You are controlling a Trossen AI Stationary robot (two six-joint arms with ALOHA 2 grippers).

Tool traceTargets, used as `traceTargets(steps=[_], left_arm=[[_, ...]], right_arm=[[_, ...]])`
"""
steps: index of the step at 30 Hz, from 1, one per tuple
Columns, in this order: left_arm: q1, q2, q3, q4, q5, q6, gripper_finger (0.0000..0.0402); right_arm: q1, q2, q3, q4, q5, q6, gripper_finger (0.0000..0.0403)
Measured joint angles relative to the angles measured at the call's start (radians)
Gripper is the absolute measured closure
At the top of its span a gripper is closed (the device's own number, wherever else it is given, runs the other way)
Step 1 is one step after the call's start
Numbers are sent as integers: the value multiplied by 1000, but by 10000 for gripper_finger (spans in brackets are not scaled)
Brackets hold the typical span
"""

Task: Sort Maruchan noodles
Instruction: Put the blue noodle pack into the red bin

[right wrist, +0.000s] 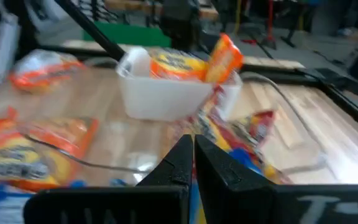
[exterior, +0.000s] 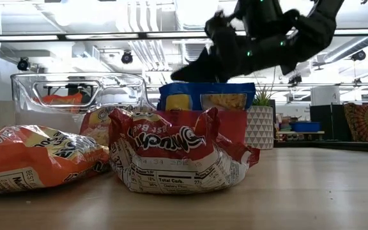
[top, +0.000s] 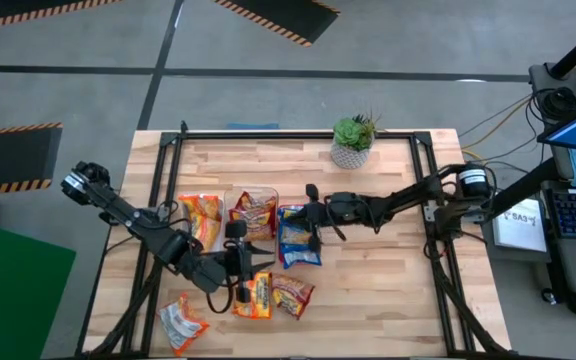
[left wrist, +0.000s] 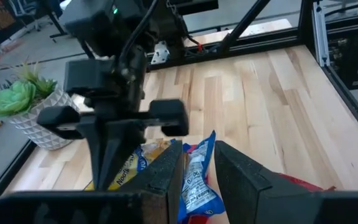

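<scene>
Maruchan packets lie sorted by colour: an orange one (top: 200,218), a red one in a clear tray (top: 253,212), and blue ones (top: 298,240) side by side. Three more (top: 256,296) (top: 293,294) (top: 182,322) lie loose near the front edge. My left gripper (top: 266,263) hangs just left of the blue packets. Its fingers stand a little apart, and a blue-and-white packet end (left wrist: 197,177) shows in the gap. My right gripper (top: 303,216) is shut and nearly level over the blue packets, pointing at the clear tray (right wrist: 160,93). My left gripper has the blue-and-white packet's crimped end (left wrist: 209,140) showing between its fingertips, but I cannot tell whether the fingers touch it. My right gripper's shut tips (exterior: 183,73) hang just above the top edge of the blue packets (exterior: 203,96); I cannot tell whether they touch.
A potted plant (top: 352,140) stands at the table's far edge. A black frame (top: 423,200) runs along the table's sides. In the low view a red packet (exterior: 171,153) and an orange one (exterior: 30,156) lie close to the camera. Bare wood lies to the right of the packets.
</scene>
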Motion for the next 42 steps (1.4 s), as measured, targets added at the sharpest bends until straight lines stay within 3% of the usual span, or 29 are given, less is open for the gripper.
traceTargets(steps=[11,17,26,29,37,42], left_arm=[[0,0,0,8,0,-3,327],[0,0,0,8,0,-1,327],[0,1,0,8,0,2,327],[0,1,0,8,0,5,327],[0,1,0,17,0,5,327],[-8,2,31,-1,1,4,327]], right_arm=[[-49,112,1,14,4,34,394],[-46,71,1,-10,-11,62,394],[73,5,5,-35,-33,80,394],[107,38,6,-32,25,82,394],[118,117,6,-17,69,111,394],[120,38,11,-61,46,112,394]])
